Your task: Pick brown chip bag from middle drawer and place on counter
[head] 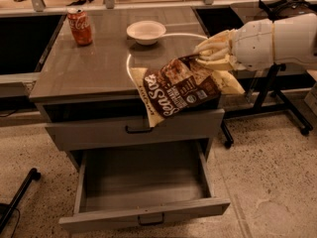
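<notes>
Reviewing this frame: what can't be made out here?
Camera view:
- Whether the brown chip bag touches the counter: the bag hides the edge beneath it.
- The bag's grasped end: covered by the gripper, at the counter's right edge.
- The arm: cut off by the right edge.

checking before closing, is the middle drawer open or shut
Open: the middle drawer is pulled out, inside bare. The gripper, at the counter's edge, holds the brown chip bag.
</notes>
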Robot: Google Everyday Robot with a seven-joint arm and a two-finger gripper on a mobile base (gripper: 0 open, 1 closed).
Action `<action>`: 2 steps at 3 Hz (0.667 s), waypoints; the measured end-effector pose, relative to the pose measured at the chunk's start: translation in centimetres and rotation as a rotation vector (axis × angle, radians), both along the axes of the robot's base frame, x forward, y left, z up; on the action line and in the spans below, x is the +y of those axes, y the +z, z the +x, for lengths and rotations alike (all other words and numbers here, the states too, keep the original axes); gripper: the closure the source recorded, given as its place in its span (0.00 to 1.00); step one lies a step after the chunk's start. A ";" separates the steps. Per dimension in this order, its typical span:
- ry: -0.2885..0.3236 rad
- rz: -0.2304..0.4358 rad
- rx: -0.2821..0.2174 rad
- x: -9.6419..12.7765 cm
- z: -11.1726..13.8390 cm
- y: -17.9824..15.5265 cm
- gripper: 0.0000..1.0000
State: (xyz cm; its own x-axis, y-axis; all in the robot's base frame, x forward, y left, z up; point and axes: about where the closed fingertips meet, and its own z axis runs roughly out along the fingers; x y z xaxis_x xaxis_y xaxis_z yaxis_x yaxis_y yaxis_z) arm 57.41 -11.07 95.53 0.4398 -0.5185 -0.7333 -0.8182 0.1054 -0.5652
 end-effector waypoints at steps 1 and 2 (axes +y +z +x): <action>0.010 0.020 -0.100 1.5 3.0 3.2 1.00; -0.036 0.051 -0.176 1.9 6.4 6.8 1.00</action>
